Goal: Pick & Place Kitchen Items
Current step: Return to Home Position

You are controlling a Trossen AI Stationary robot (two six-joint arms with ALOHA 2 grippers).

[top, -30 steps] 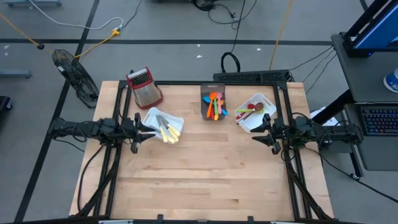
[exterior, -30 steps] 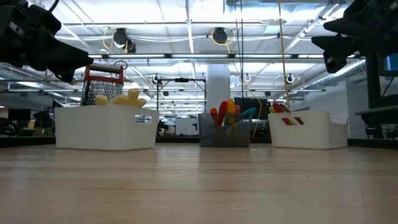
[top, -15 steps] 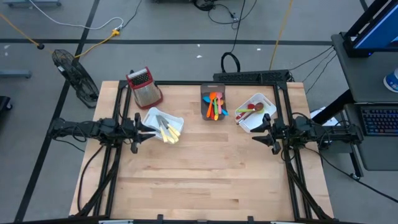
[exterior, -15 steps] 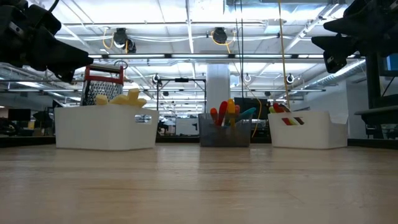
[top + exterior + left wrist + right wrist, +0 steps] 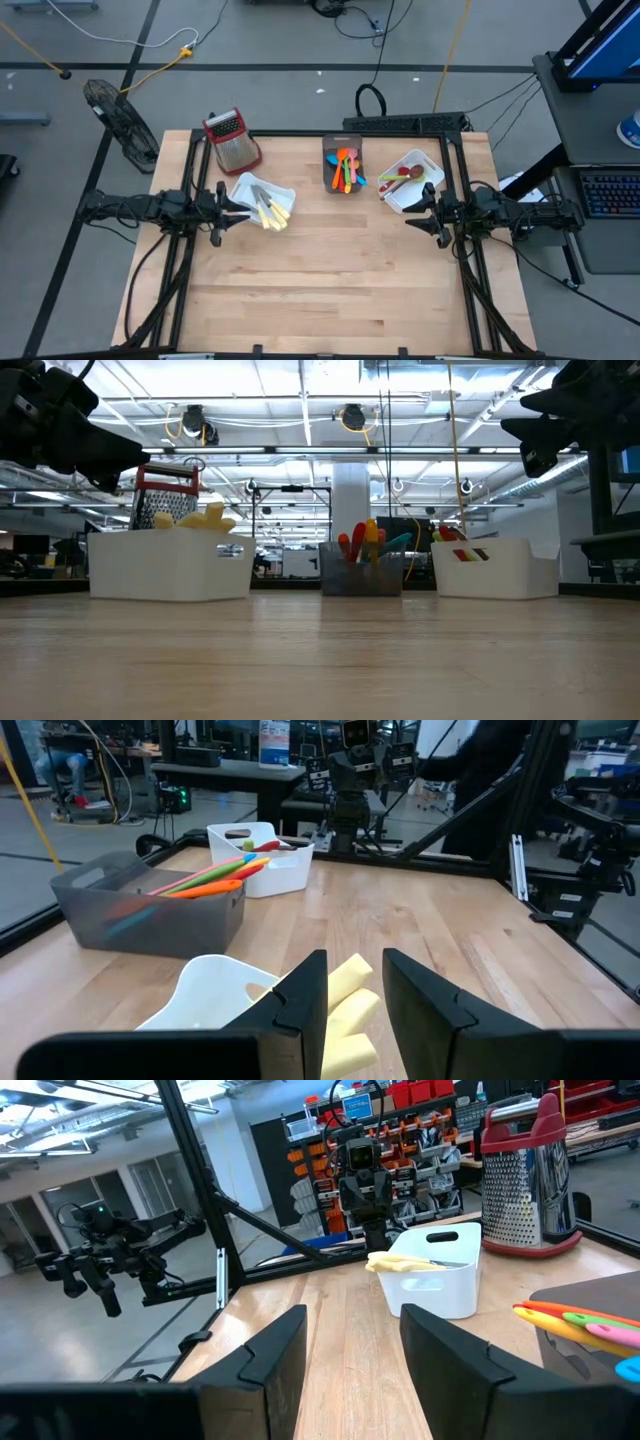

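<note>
The kitchen items lie in three bins along the far half of the table. Cream-handled cutlery (image 5: 272, 209) rests in a white bin (image 5: 245, 183) at the left. Coloured plastic utensils (image 5: 346, 168) fill a grey bin (image 5: 328, 148) in the middle. Red, brown and green spoons (image 5: 400, 177) lie in a white bin (image 5: 433, 166) at the right. My left gripper (image 5: 236, 207) hangs level just left of the cutlery bin, open (image 5: 354, 965), nothing between its fingers. My right gripper (image 5: 415, 213) hangs level beside the right bin, open (image 5: 352, 1320) and empty.
A red-topped metal box grater (image 5: 232, 140) stands at the far left corner, behind the cutlery bin. The bare wooden tabletop (image 5: 330, 270) stretches from the bins to the near edge. Black frame rails (image 5: 180, 270) run along both sides of the table.
</note>
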